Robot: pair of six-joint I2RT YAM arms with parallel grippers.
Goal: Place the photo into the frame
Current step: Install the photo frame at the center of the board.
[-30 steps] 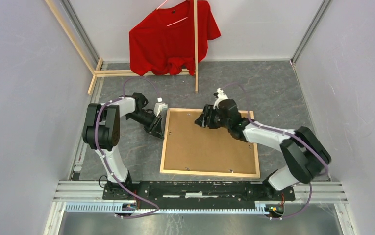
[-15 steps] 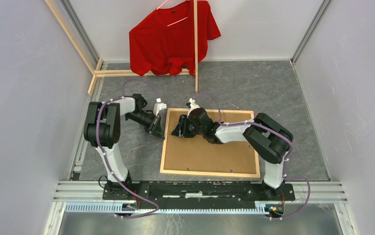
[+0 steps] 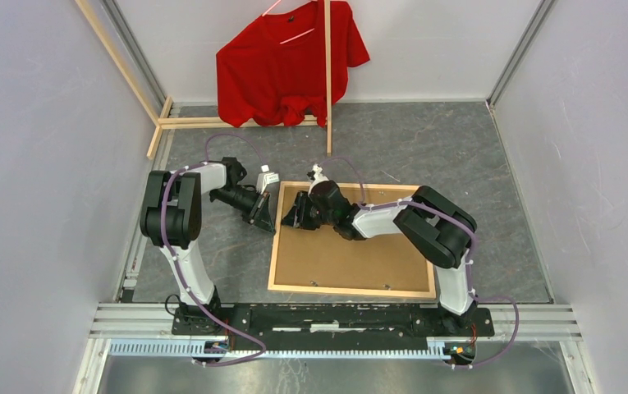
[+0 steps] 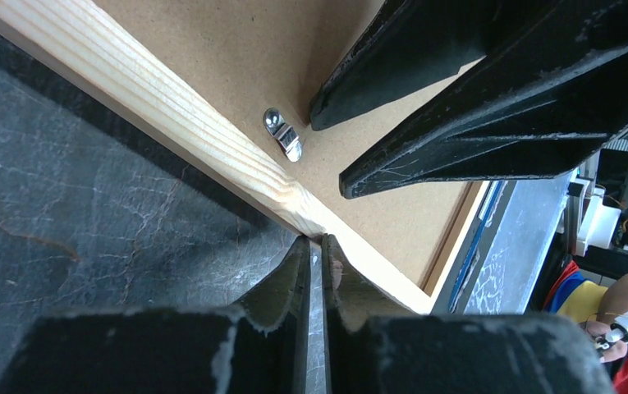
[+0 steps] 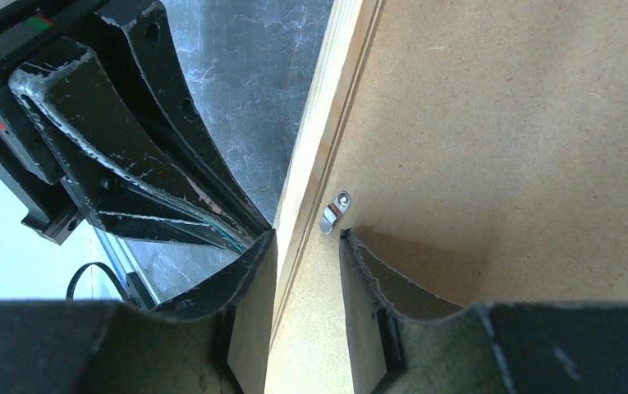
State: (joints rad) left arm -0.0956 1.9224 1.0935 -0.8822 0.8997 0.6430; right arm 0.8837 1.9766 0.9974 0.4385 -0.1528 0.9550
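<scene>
The frame lies face down on the grey floor, with the brown backing board set in it. The photo is hidden. My left gripper is shut and empty, its tips against the outer side of the frame's left strip. My right gripper is open over the board's far left corner. One of its fingers is above the strip. The other touches the board beside a small metal clip. The clip also shows in the left wrist view.
A red shirt hangs at the back wall. Loose light-wood slats stand and lie near it, one along the far left floor. Grey walls close both sides. The arms' metal rail runs along the near edge.
My right gripper has moved left across the backing board, from its far middle to the far left corner by the clip. My left gripper has stayed at the frame's left edge.
</scene>
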